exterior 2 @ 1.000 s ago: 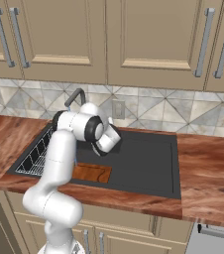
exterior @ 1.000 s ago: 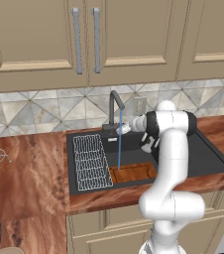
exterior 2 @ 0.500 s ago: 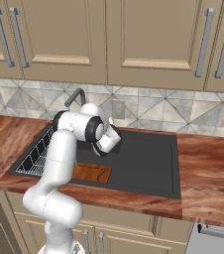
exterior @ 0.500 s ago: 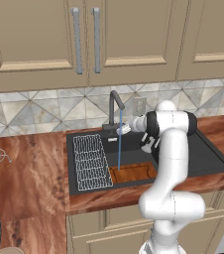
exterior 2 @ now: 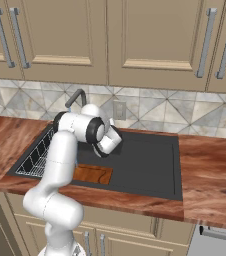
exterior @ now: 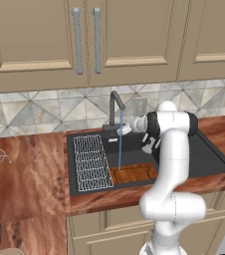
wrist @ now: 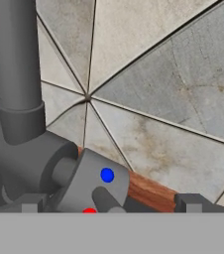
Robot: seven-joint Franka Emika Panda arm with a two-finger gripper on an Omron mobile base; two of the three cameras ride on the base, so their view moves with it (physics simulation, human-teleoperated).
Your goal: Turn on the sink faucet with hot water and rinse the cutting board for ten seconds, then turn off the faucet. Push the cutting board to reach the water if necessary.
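The dark grey sink faucet [exterior: 116,106] stands at the back rim of the black sink [exterior: 209,159]. A thin light-blue stream of water [exterior: 120,147] falls from its spout onto the left end of the reddish-brown cutting board [exterior: 134,174], which lies flat in the basin's front left. My gripper [exterior: 126,129] is at the faucet's base. In the hand view the gripper [wrist: 109,207] is open, its fingertips [wrist: 29,206] wide apart on either side of the base lever [wrist: 91,183], which carries a blue and a red dot. The faucet neck [wrist: 12,59] rises at the left.
A white wire rack [exterior: 91,162] lies in the sink's left part beside the board. Reddish wood-grain countertop [exterior: 25,174] surrounds the sink. Tiled backsplash [wrist: 173,74] is close behind the lever. The basin's right half [exterior 2: 145,162] is bare.
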